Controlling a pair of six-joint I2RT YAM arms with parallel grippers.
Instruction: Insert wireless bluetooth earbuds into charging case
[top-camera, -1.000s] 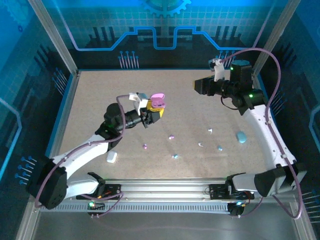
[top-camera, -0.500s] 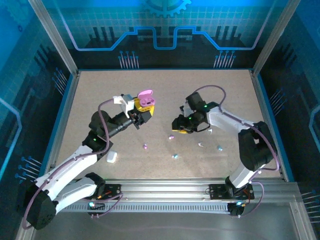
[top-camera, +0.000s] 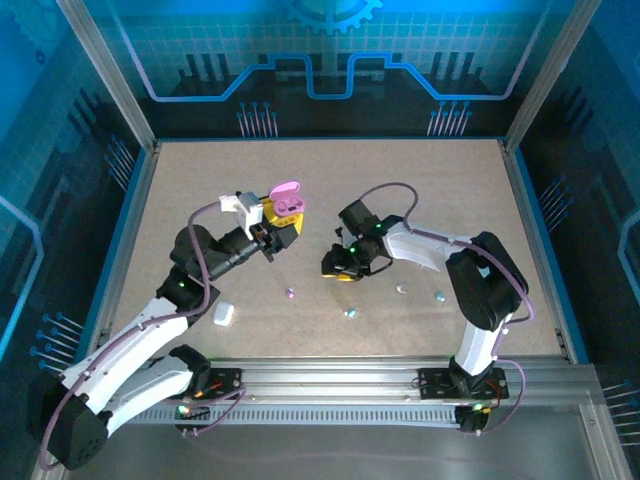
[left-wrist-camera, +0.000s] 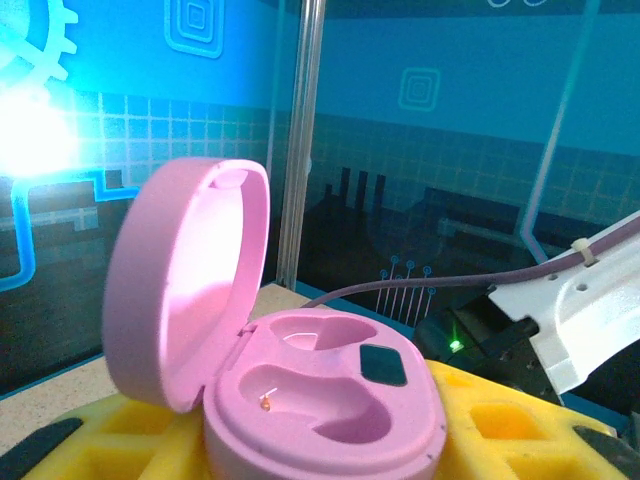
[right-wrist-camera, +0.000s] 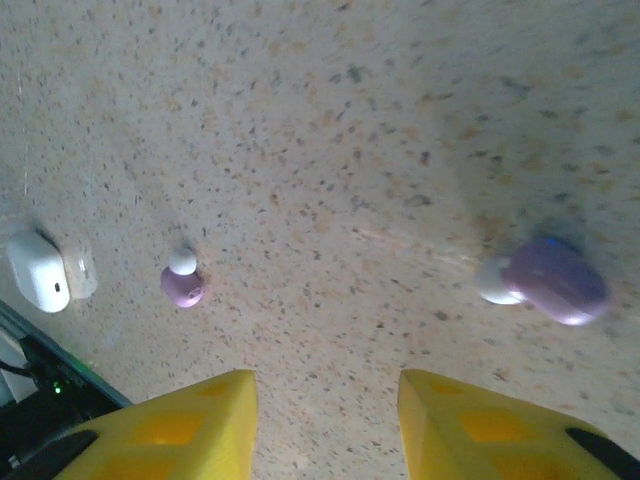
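**A:** Start with the case. Where is it?

**B:** The pink charging case (left-wrist-camera: 320, 395) is left of centre, held above the counter (top-camera: 430, 190). Its lid is swung up. The left jaws pinch its base between yellow fingers (left-wrist-camera: 500, 435).

**A:** Anything seated in it?

**B:** Nothing. Both wells are bare, and a small metal contact glints in the nearer one.

**A:** And the buds?

**B:** All are lying loose on the counter. From the right wrist, one purple earbud (right-wrist-camera: 555, 282) lies ahead and to the right. The second purple earbud (right-wrist-camera: 183, 285) is ahead to the left, near a closed white case (right-wrist-camera: 38, 270). The overhead view adds a light blue earbud (top-camera: 351, 312), a white earbud (top-camera: 402, 289) and another blue earbud (top-camera: 439, 296), strung along the near side, well apart.

**A:** Right jaws?

**B:** They are spread with nothing between them, low over the counter near its middle. Their yellow fingers (right-wrist-camera: 200, 430) straddle bare surface. The nearer purple bud sits outside the gap, off to the right.

**A:** So how far along is it?

**B:** Early, by my reading. The case is open and presented, and that is the only part done. No bud has been picked up and none is seated. What is left is to centre on a purple bud, close on it, carry it to the case and set it in a well, then do the same for its twin. I cannot tell whether the blue and white buds belong in the white case.
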